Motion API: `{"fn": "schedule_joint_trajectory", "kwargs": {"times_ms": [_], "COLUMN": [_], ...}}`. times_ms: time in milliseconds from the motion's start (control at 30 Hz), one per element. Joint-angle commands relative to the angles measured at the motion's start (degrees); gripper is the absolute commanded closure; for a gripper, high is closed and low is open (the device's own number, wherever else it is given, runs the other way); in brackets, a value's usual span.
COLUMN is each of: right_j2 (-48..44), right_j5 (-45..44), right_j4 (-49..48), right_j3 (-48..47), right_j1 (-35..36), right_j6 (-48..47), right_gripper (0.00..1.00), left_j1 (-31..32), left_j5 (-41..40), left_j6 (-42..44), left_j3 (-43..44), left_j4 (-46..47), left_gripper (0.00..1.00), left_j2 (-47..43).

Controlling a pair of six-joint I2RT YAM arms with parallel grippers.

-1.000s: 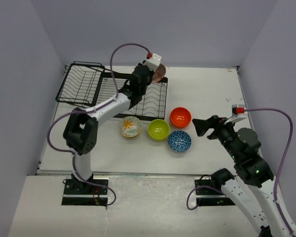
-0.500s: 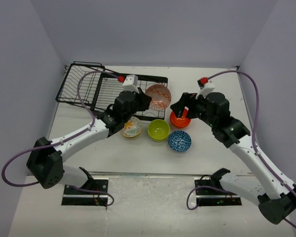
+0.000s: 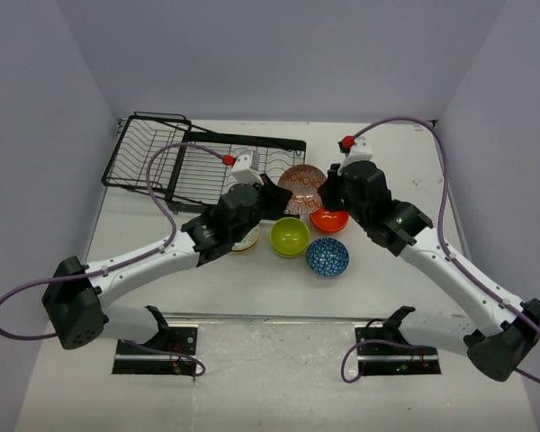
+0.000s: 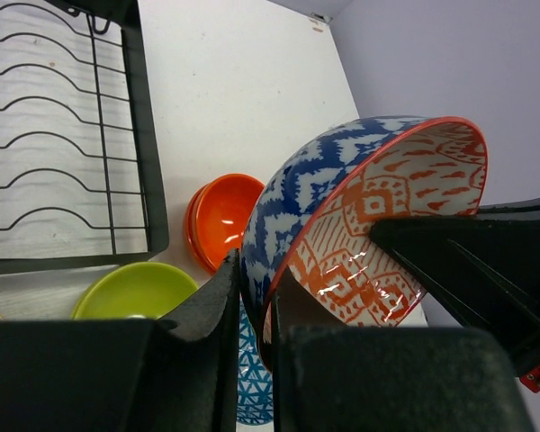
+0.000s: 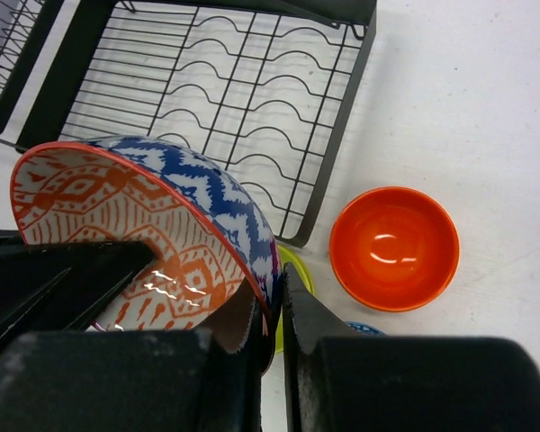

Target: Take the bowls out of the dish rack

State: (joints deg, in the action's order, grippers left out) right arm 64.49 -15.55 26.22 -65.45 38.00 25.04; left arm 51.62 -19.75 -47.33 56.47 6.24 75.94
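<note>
A round ceramic bowl [image 3: 301, 183], blue-patterned outside and red-patterned inside, is held above the white worktop [image 3: 382, 153], just beside the right front corner of the black wire dish rack [image 3: 207, 166]. Its rim is clamped by the left gripper [image 3: 282, 196] on the rack side and by the right gripper [image 3: 328, 193] on the side away from the rack. The bowl is tipped steeply, its inside turned upward. In front of the rack a glossy orange bowl [image 3: 329, 217], a lime green bowl [image 3: 290, 236] and a blue speckled bowl [image 3: 328, 256] are set upright, close together. Bare worktop is left right of the rack, up to pale violet walls [image 3: 279, 54].
</note>
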Motion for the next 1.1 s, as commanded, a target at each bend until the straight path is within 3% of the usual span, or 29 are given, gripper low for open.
{"fn": "schedule_joint_trajectory", "kwargs": {"times_ms": [0,133,200,300,333,467,567,733,933,1067], "right_j2": [0.2,0.2,0.5,1.1,1.3,0.6,-1.1,-1.2,-3.1,-1.1], "right_j5": [-7.5,-6.4,-5.4,-4.2,-4.1,1.6,12.1,17.3,19.4,22.0], "right_j4": [0.2,-0.6,-0.3,-0.3,0.0,3.3,10.8,22.1,20.7,20.4], "right_j3": [-1.7,-0.1,0.0,-0.1,-0.1,0.4,1.5,6.2,12.7,12.9], "right_j1": [-0.4,-0.4,-0.6,-0.9,-1.6,-6.7,-10.8,-11.7,-13.0,-14.4], "right_j6": [0.2,1.0,1.5,2.2,2.3,3.0,1.1,-1.5,-1.1,-1.6], "right_gripper": [1.0,1.0,1.0,1.0,1.0,1.0,1.0,1.0,1.0,1.0], "left_j1": [0.2,0.2,0.2,0.2,0.2,0.2,0.2,0.2,0.2,0.2], "left_j5": [-1.8,-1.4,-1.3,-0.3,-0.1,-0.5,-4.9,-8.4,-6.4,-5.1], "left_j6": [-3.0,-0.6,1.3,3.9,4.5,7.8,11.3,18.1,21.8,25.4], "left_j3": [0.0,-0.2,-0.4,-0.3,-0.1,0.7,0.4,0.5,0.0,-3.0], "left_j4": [4.6,4.7,5.1,5.6,5.3,1.9,-4.2,-19.0,-34.6,-36.5], "left_gripper": [1.0,1.0,0.56,0.26,0.01,0.0,0.0,0.0,0.0,0.0], "left_j2": [-3.7,-4.8,-5.7,-6.8,-7.0,-10.1,-16.2,-27.3,-36.1,-44.7]}}
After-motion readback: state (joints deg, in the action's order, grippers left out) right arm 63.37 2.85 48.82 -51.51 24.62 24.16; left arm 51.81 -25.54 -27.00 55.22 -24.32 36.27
